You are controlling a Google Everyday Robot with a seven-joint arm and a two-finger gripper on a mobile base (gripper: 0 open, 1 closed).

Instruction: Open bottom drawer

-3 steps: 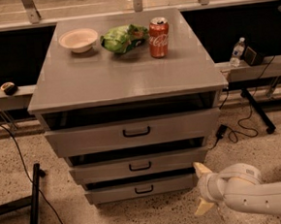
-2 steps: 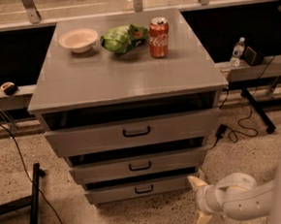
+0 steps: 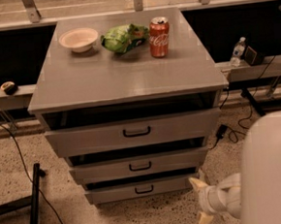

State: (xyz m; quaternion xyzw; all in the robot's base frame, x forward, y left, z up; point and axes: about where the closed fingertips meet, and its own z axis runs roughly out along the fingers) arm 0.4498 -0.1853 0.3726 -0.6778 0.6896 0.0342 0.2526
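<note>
Camera view.

Cabinet (image 3: 128,81): grey, three drawers stacked, each front narrower than the one above it.

Bottom drawer (image 3: 108,194): lowest of the three, just above the speckled floor (image 3: 139,218). Its front is the slimmest, with a small black bar handle (image 3: 144,189) at its centre. A dark gap runs along the top of the front (how far it stands out from the cabinet I cannot tell). The middle drawer (image 3: 101,169) and top drawer (image 3: 84,138) each have a black handle and the same dark gap above.

Gripper (image 3: 202,201): low in the frame, just off the right end of the bottom drawer's front, by the cabinet's lower right corner. It is well right of the handle and not touching it. The two pale fingers (image 3: 198,183) are spread apart, one above the other, tips pointing left, with nothing between them. Whether the upper finger touches the end of the drawer front I cannot tell. The white arm (image 3: 271,167) fills the frame's lower right corner behind the gripper.

Cabinet top:
- pale bowl (image 3: 78,39) near the back left corner
- green bag (image 3: 124,37) at the middle of the back edge
- red can (image 3: 159,37), upright, just beside the bag on its right

Surroundings:
- clear bottle (image 3: 237,52) upright on the ledge (image 3: 273,67) right of the cabinet
- black cable (image 3: 228,121) on the floor below the ledge
- black stand (image 3: 33,200) on the floor at left
</note>
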